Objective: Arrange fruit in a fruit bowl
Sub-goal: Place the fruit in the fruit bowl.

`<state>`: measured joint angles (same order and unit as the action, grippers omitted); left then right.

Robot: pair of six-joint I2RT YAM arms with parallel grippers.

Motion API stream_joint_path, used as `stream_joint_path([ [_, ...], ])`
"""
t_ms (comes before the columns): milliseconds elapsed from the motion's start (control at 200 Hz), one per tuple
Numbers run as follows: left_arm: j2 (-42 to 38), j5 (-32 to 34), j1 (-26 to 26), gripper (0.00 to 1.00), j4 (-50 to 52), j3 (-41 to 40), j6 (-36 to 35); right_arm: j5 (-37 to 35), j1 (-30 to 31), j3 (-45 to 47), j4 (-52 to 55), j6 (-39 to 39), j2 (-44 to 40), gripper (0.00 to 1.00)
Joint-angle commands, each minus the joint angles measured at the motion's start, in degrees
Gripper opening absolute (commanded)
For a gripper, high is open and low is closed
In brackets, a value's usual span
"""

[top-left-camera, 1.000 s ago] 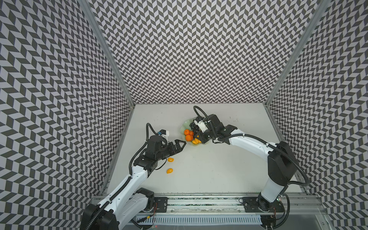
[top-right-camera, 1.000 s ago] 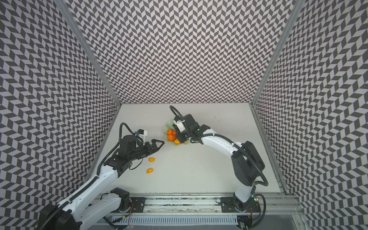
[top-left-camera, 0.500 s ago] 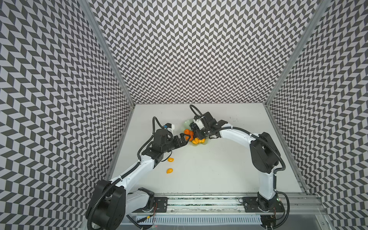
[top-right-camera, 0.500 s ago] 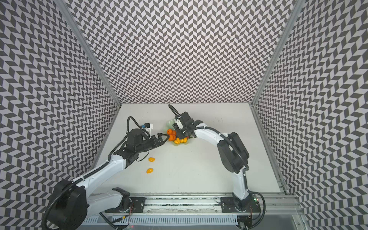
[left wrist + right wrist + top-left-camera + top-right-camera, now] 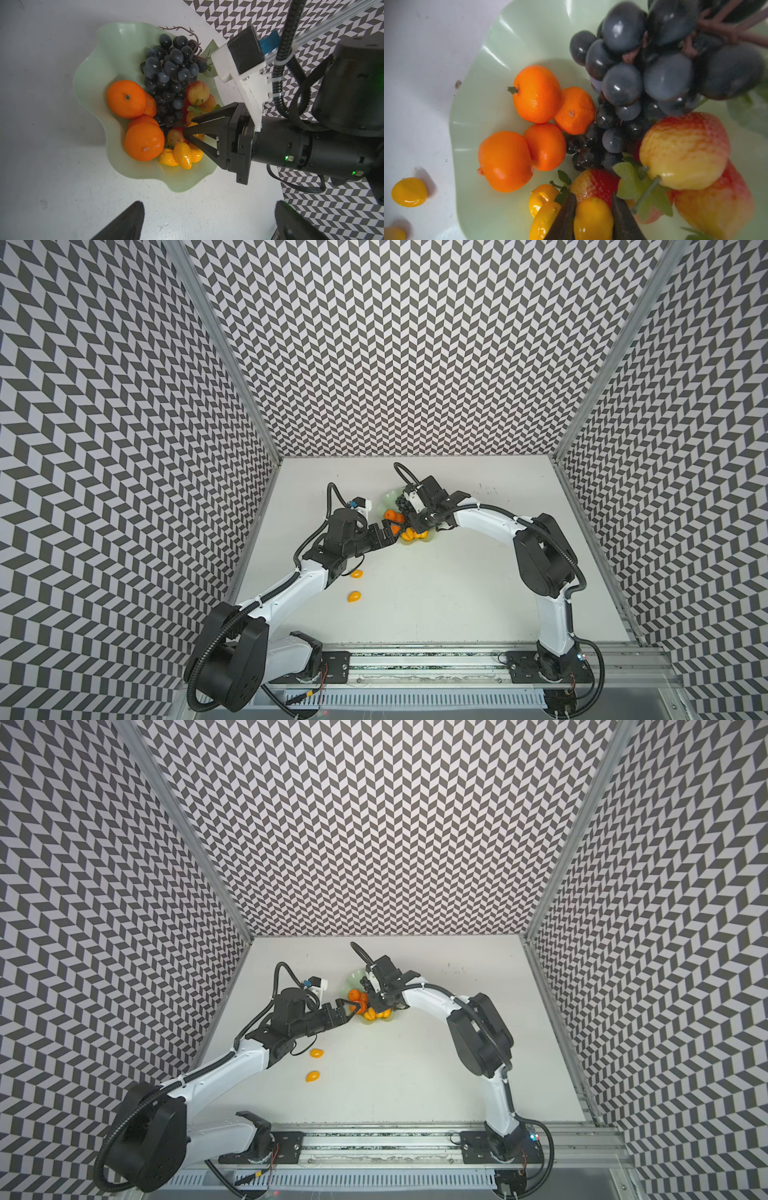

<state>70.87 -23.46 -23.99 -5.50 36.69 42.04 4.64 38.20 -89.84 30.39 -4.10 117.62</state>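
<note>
The mint-green fruit bowl point(image 5: 89, 68) point(image 5: 388, 499) point(image 5: 352, 977) point(image 5: 488, 104) holds fruit: several tangerines point(image 5: 126, 98), a dark grape bunch point(image 5: 172, 62), several strawberries point(image 5: 175, 136) and kumquats point(image 5: 182, 154). My right gripper point(image 5: 592, 199) point(image 5: 188, 126) point(image 5: 409, 522) reaches down into the bowl, its fingers closed on both sides of a yellow kumquat point(image 5: 592, 218) beside a strawberry point(image 5: 593, 184). Just outside the near-left rim, my left gripper point(image 5: 207, 224) point(image 5: 388, 531) point(image 5: 347, 1009) stands wide open and empty.
Two loose kumquats point(image 5: 356, 573) point(image 5: 354, 596) lie on the white table near my left forearm, showing also as kumquats point(image 5: 409, 192) in the right wrist view. Patterned walls enclose the table on three sides. The two grippers are close together at the bowl.
My left arm has swung up and right, bringing its open gripper to the bowl's rim. The right arm's elbow has moved inward while its gripper stayed in the bowl.
</note>
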Motion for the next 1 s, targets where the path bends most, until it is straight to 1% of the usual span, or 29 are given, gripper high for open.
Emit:
stream_joint_path([
  [0,-0.4,0.1,-0.3,1.0,-0.7,0.9,-0.1,-0.5,0.0,-1.3,-0.5,0.6,0.1,0.29],
  [260,-2.4,1.2,-0.4,1.0,1.4,1.0,-0.3,0.1,0.0,-1.1,-0.1,0.4,-2.3,0.36],
  [471,-6.3,3.5,-0.4,1.0,5.5,1.9,-0.5,0.7,0.1,-0.3,-0.2,-0.4,-5.8,0.36],
  [566,-9.3,5.8,-0.3,1.0,10.0,2.8,-0.7,1.4,0.5,1.0,-1.1,-1.4,-8.6,0.36],
  [701,-14.1,10.8,-0.2,1.0,18.3,3.4,-0.6,2.4,2.4,4.2,-3.4,-3.9,-12.7,0.36],
  [856,-18.2,17.8,0.6,1.0,30.6,4.6,0.9,2.1,6.8,6.6,-4.4,-5.9,-14.5,0.36],
  [996,-23.3,20.6,2.4,1.0,36.5,3.0,2.8,1.7,11.7,7.1,-5.3,-6.4,-13.3,0.36],
])
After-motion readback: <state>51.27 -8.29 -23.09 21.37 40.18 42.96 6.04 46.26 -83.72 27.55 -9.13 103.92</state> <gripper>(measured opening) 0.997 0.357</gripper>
